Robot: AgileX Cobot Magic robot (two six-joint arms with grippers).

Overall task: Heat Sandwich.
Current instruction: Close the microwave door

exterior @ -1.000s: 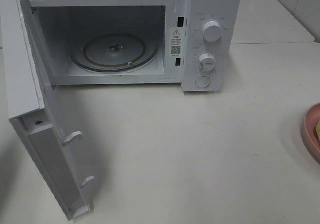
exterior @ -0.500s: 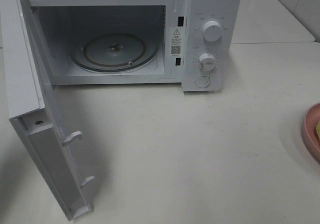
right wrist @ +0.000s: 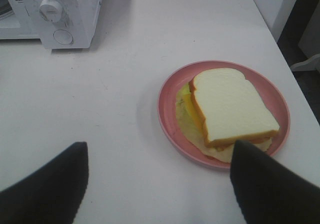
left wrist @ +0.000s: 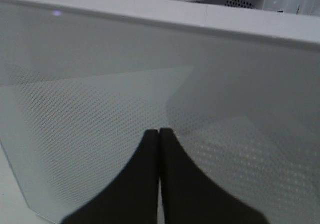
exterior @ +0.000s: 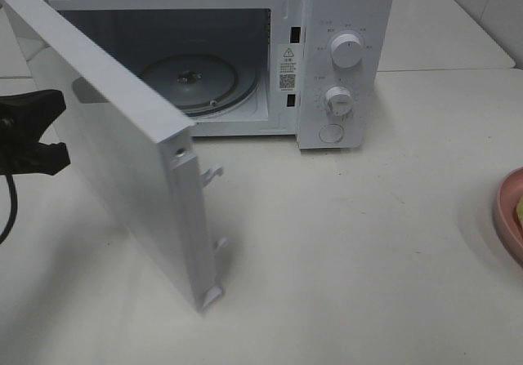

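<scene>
Exterior high view: white microwave [exterior: 343,63] at the back of the worktop [exterior: 351,251], its door [exterior: 122,153] swung partway out, glass turntable [exterior: 200,79] visible inside. Left tool [left wrist: 159,134] shows at the left edge, in front of the door's outer face; left wrist view has its fingers pressed together, holding nothing, tips right at the door's perforated window. Right wrist view: right tool [right wrist: 159,156] spread wide, empty, above the worktop near the pink plate [right wrist: 167,106]. Sandwich [right wrist: 230,108] lies on that plate, well apart from the microwave, right of it.
</scene>
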